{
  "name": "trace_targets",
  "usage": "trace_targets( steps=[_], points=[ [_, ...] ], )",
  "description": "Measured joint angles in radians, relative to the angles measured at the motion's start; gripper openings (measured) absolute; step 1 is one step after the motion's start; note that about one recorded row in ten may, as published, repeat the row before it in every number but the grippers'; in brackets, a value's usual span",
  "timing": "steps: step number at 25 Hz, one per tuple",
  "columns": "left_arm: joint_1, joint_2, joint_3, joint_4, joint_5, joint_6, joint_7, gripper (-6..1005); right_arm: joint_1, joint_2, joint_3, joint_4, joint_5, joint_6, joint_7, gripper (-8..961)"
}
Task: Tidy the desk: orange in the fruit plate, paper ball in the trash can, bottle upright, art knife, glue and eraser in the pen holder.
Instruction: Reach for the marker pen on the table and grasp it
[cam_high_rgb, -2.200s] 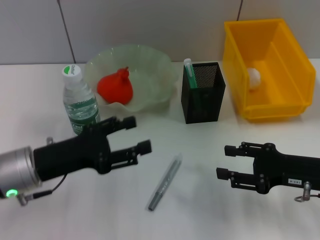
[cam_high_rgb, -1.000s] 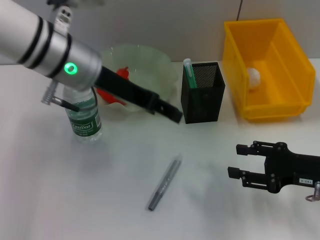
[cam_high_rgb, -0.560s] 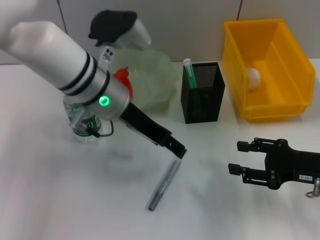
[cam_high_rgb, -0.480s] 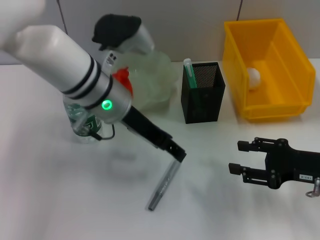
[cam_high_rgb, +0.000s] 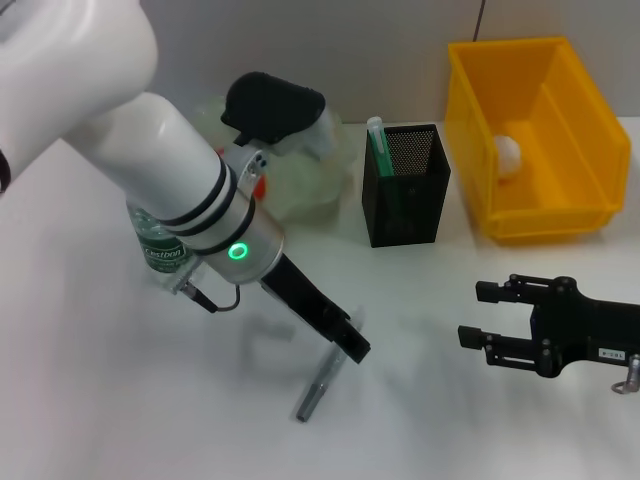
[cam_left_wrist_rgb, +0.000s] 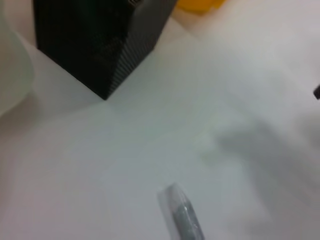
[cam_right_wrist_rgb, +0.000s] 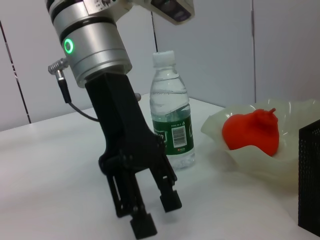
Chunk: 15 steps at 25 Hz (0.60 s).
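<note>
Step in hand: picking up the art knife (cam_high_rgb: 328, 373), which lies flat on the counter (cam_high_rgb: 420, 420) in front of the pen holder (cam_high_rgb: 405, 184).
Left gripper (cam_high_rgb: 352, 345): poised right over the knife's middle, jaws apart.
Right gripper (cam_high_rgb: 478, 312): idle near the counter's right side, jaws apart.
Doing it well: straddle the knife across its narrow width, lower until the fingertips nearly touch the counter, then close squarely so it cannot roll.
Already tidy: bottle (cam_high_rgb: 160, 245) upright.

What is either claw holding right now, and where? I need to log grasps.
Nothing is held. The left claw hangs open above the grey art knife on the table, not yet closed on it. The right claw is open and empty.
</note>
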Motion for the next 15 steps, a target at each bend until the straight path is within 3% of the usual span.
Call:
trace_targets(
  steps=[8, 15],
  points=[
    [0.005, 0.000, 0.079, -0.003, -0.039, -0.017, 0.040, 793, 0.004, -0.001, -0.003, 0.000, 0.000, 0.000, 0.000, 667],
    [0.012, 0.000, 0.098, -0.003, -0.041, -0.033, 0.046, 792, 0.006, -0.001, -0.002, 0.000, 0.000, -0.001, 0.000, 666]
  ],
)
